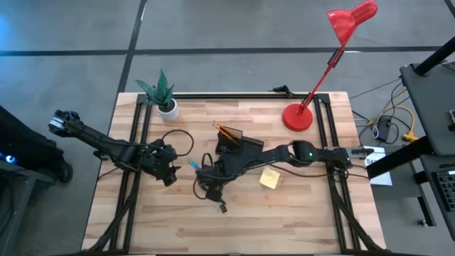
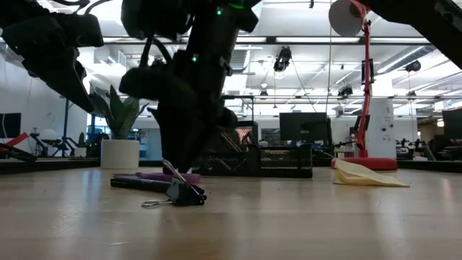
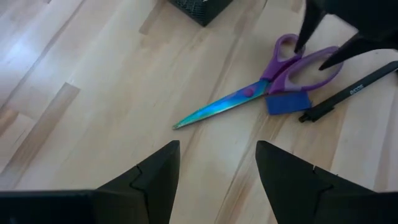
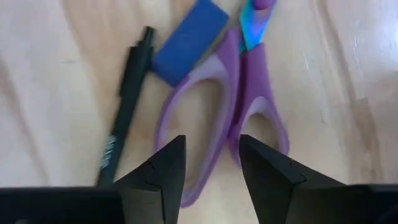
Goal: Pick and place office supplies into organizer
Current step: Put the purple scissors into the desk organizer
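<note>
The purple-handled scissors lie flat on the wood with their iridescent blade pointing toward my left gripper. A blue eraser and a dark pen lie beside the handles. My right gripper is open and low over the handles, one finger on each side of the handle loops' inner arms. My left gripper is open and hovers above bare table just short of the blade tip. The black organizer stands behind them with orange pencils in it. My right gripper comes down on the scissors' handle end from above with open fingers. Whether the fingertips touch the handles, I cannot tell. The scissors lie flat on the table.
A yellow sticky-note pad lies to the right of the scissors, and a black binder clip lies nearer the front edge. The red lamp and the white plant pot stand at the far edge. A black cable loop lies near the left arm.
</note>
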